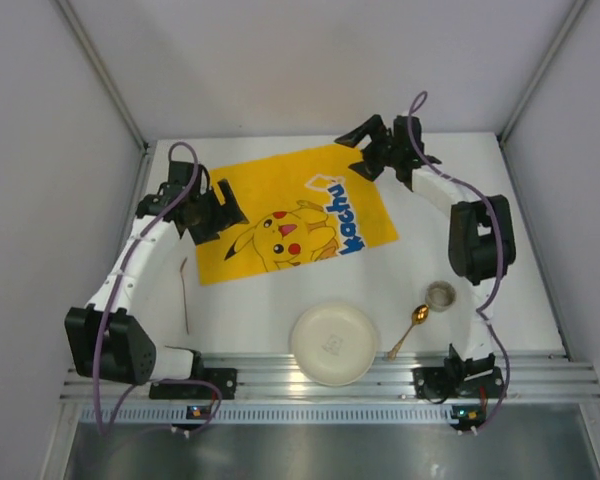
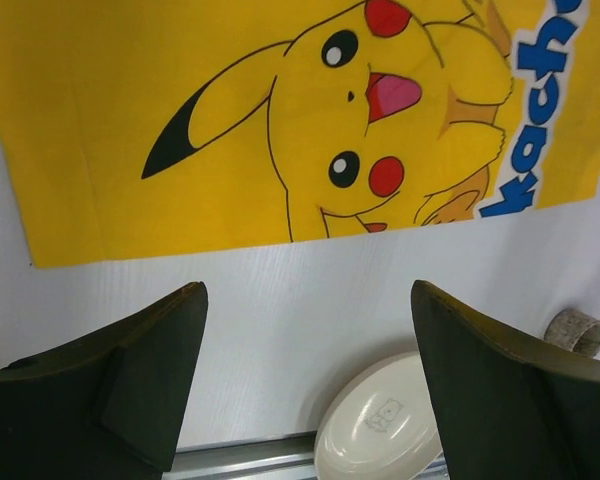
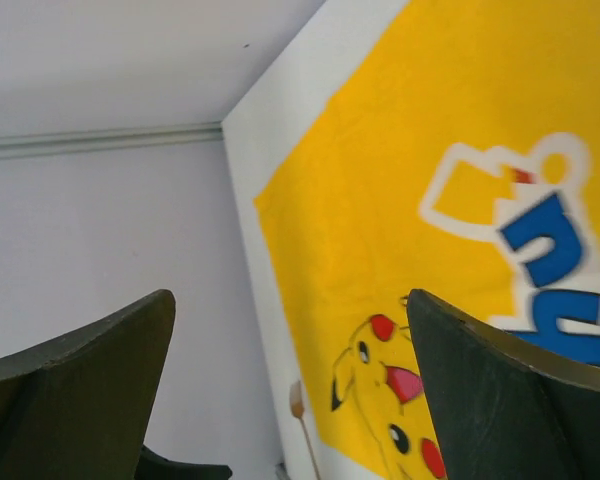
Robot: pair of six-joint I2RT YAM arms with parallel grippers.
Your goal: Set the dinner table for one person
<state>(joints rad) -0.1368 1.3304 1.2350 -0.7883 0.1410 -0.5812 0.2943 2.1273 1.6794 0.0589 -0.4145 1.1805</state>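
Observation:
The dinner table [image 1: 250, 310] is a white top with a yellow Pikachu-print cloth [image 1: 280, 215] lying flat across its middle. My left gripper [image 1: 216, 212] hovers at the cloth's left edge, open, with bare table [image 2: 280, 290], the cloth [image 2: 280, 120], a plate and a small cup beyond its jaws. My right gripper [image 1: 368, 150] is above the cloth's far right corner, open and holding nothing; the cloth [image 3: 400, 230] lies below it. A white plate [image 1: 334, 344] sits at the near edge, also seen as the plate [image 2: 380, 430] from the left wrist.
A gold spoon [image 1: 408, 328] lies right of the plate, and a small round cup [image 1: 441, 295] stands behind it. A thin wooden utensil [image 1: 185, 295] lies left of the cloth. Grey walls enclose the table on three sides; an aluminium rail [image 1: 330, 380] runs along the near edge.

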